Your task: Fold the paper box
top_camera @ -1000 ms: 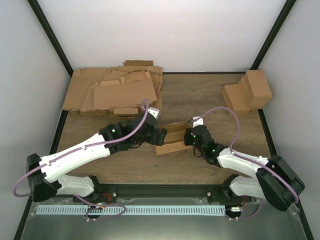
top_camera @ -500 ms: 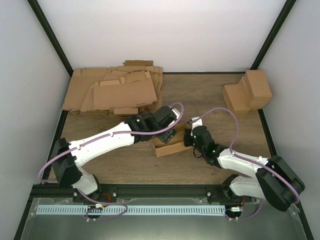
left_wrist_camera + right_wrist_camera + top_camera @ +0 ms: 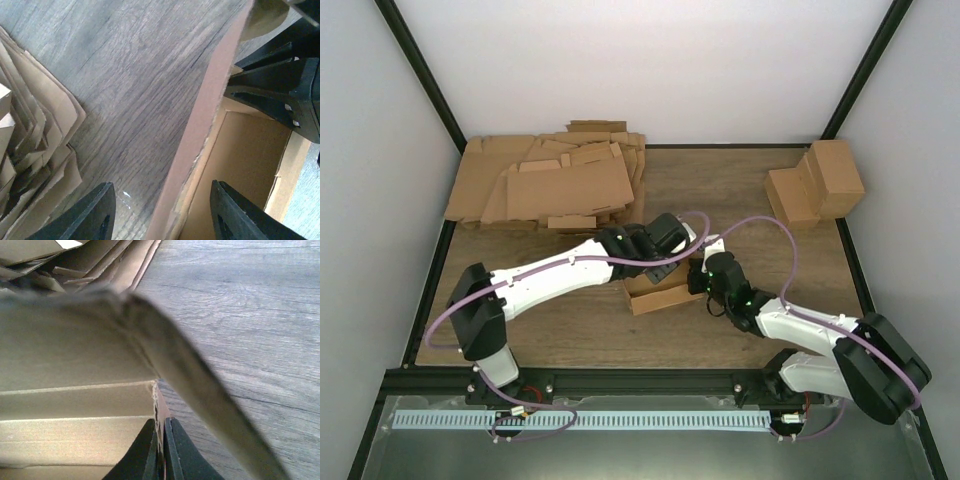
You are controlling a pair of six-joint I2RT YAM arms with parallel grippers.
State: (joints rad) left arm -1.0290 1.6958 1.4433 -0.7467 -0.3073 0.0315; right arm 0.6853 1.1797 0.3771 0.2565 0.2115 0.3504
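Observation:
The paper box point(image 3: 663, 297) is a shallow brown cardboard tray, partly formed, lying mid-table between both arms. My left gripper point(image 3: 669, 263) hangs over its far side. In the left wrist view the left gripper point(image 3: 162, 214) stands open, one finger on each side of an upright box wall point(image 3: 195, 135), touching neither face. My right gripper point(image 3: 699, 277) is at the box's right end. In the right wrist view the right gripper point(image 3: 162, 447) is shut on the thin edge of a side wall of the paper box point(image 3: 75, 405), with a blurred flap point(image 3: 200, 375) curving over it.
A thick heap of flat cardboard sheets point(image 3: 550, 185) lies at the back left, close to the left arm's elbow side. Finished brown boxes point(image 3: 817, 185) stand at the back right. The black frame rail point(image 3: 620, 380) runs along the near table edge.
The left arm swung right and forward, from the box's left end to over its far wall, and its jaws narrowed around that wall. The right gripper kept its grip and place.

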